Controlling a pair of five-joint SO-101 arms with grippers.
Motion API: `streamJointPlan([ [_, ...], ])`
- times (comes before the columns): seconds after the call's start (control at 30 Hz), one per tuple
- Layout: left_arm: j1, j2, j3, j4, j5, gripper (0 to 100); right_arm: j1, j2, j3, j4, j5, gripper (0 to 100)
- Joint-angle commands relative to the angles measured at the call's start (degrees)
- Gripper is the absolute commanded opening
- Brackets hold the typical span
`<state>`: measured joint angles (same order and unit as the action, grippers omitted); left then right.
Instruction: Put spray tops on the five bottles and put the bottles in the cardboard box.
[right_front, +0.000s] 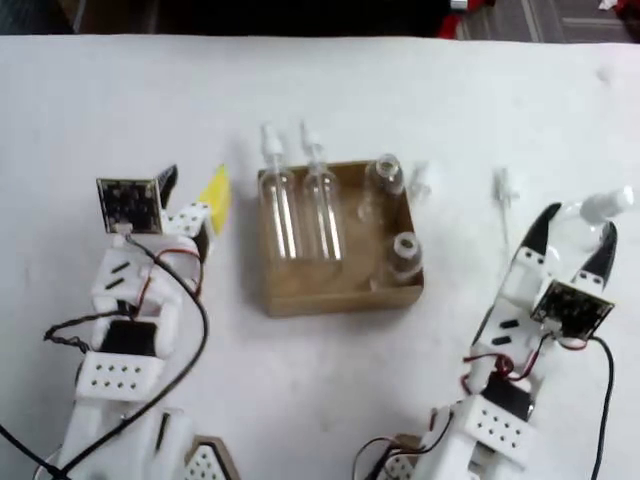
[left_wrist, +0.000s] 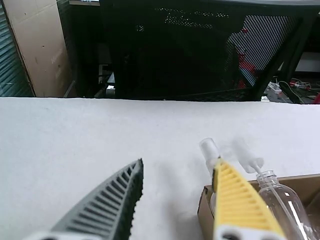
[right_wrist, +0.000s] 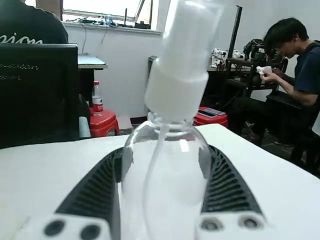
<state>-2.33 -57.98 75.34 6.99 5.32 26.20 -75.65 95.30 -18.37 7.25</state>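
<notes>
White counter (right_front: 300, 100) carries every item.

1. Left tool (right_front: 195, 180): positioned just beside the left wall of the cardboard box (right_front: 340, 298). It stands wide open and holds nothing.
2. Capped bottles (right_front: 278, 215): two lie side by side in the left part of the box. Their long axes run away from the arms, and their spray heads project over the far wall.
3. Uncapped bottles (right_front: 385, 180): two occupy the right part of the box, one at the far corner and one at the near corner. Both necks are bare.
4. Loose spray tops (right_front: 503, 188): two lie on the counter. One is just beside the box's far right corner; the other lies between the box and the right tool (right_front: 578, 225).
5. Right tool: closed against both sides of the held bottle (right_wrist: 165, 180), whose spray top (right_wrist: 180, 75) is fitted. The bottle's long axis runs upright across the fingers, with the top pointing up.

Governing relation: the box lies to the left of the held bottle, with a loose spray top between them. The right arm is the nearer one. Placement likely calls for a leftward carry with the bottle's axis parallel to the capped bottles.
</notes>
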Motion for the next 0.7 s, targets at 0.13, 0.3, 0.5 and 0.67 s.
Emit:
streamJointPlan([
  [0.13, -0.22, -1.27, 0.7, -1.49, -0.18, 21, 4.7, 4.53, 1.67, 4.79, 0.7, 1.8],
  [0.3, -0.22, -1.27, 0.7, -1.49, -0.18, 21, 4.09, 6.02, 1.58, 8.75, 0.7, 1.8],
  [0.5, -0.22, -1.27, 0.7, -1.49, -0.18, 21, 0.84, 6.02, 1.58, 14.64, 0.79, 1.8],
  [0.67, -0.22, -1.27, 0.7, -1.49, -0.18, 21, -1.45, 5.93, 1.23, 16.22, 0.79, 1.8],
])
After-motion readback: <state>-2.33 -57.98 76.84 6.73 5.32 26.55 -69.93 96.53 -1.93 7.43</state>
